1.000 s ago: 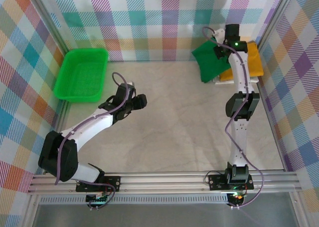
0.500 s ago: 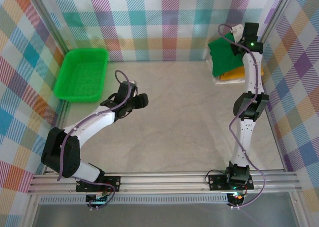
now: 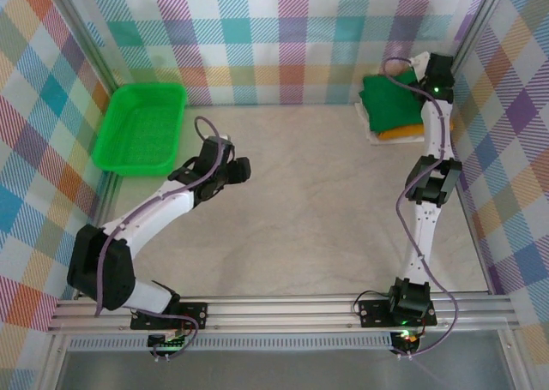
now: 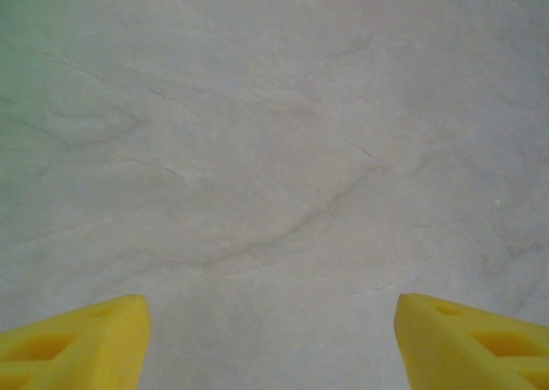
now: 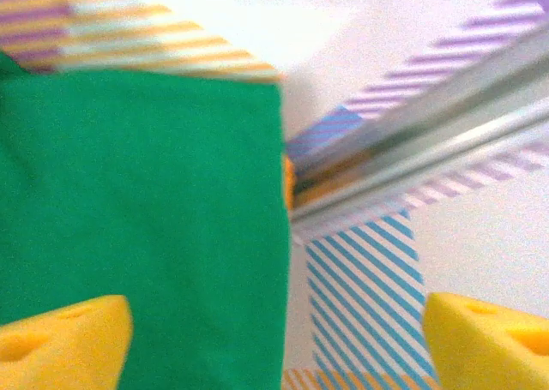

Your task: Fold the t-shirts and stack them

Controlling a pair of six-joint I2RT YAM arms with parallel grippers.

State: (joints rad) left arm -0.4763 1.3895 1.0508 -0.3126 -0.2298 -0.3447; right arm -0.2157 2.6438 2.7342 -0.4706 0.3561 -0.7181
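Setting: plaid walls point(image 3: 257, 39) box in a pale table point(image 3: 300, 201), viewed from above and behind the two arms.
Stack: the dark green t-shirt point(image 3: 388, 101) lies on top of the mustard yellow t-shirt point(image 3: 403, 134), with a sliver of the white t-shirt point(image 3: 370, 131) showing beneath, all in the far right corner.
Right gripper point(image 3: 426, 68): poised over the pile's far edge, jaws spread wide and gripping nothing. Its wrist camera shows green cloth under one fingertip point(image 5: 60, 339); whether it touches cannot be told.
Left gripper point(image 3: 240, 169): hangs over bare table left of centre, jaws wide apart, empty.
Main risk: the top shirt looks rumpled and sits askew on the pile. A finger leaving low would probably snag a fold and drag the shirt off, or pull the fold open.
Second risk: the metal frame post point(image 5: 412, 141) stands just beside the right gripper, so a wide swing there could strike it.
Surroundings: the bright green basket point(image 3: 153, 86) sits at the far left, well apart from the pile and in no arm's way.
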